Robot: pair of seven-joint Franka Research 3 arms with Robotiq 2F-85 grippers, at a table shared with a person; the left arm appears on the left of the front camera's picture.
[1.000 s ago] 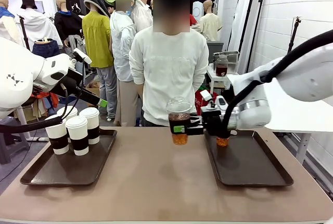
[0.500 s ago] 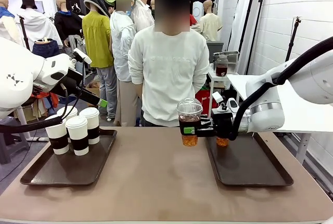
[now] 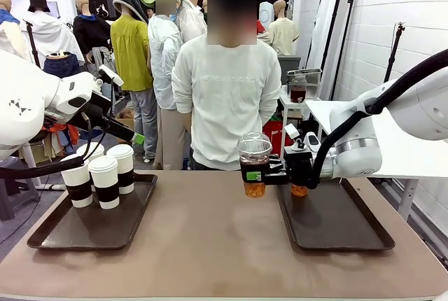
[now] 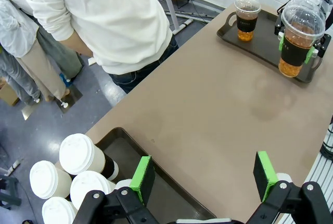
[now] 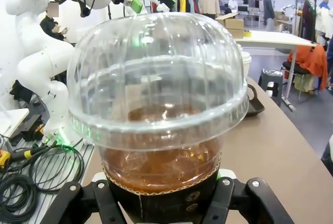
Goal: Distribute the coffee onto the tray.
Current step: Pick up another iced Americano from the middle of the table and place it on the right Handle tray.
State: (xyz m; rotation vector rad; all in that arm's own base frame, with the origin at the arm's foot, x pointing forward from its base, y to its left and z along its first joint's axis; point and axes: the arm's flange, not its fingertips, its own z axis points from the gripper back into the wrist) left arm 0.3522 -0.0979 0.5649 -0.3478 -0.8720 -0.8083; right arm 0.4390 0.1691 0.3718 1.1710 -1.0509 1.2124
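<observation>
Sitting between the right gripper (image 3: 260, 174) pads — dome-lidded cup (image 3: 254, 165) — clamped.

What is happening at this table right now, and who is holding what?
The right gripper is shut on a clear dome-lidded cup of amber drink, held above the table just left of the right brown tray, where a second such cup stands. The left gripper hangs open over the left brown tray of white lidded paper cups. A person in white stands watching.

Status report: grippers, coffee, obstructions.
Right gripper shut on iced cup, held above the table beside the right tray. Left gripper open, empty, above paper cups. Nothing blocking.
</observation>
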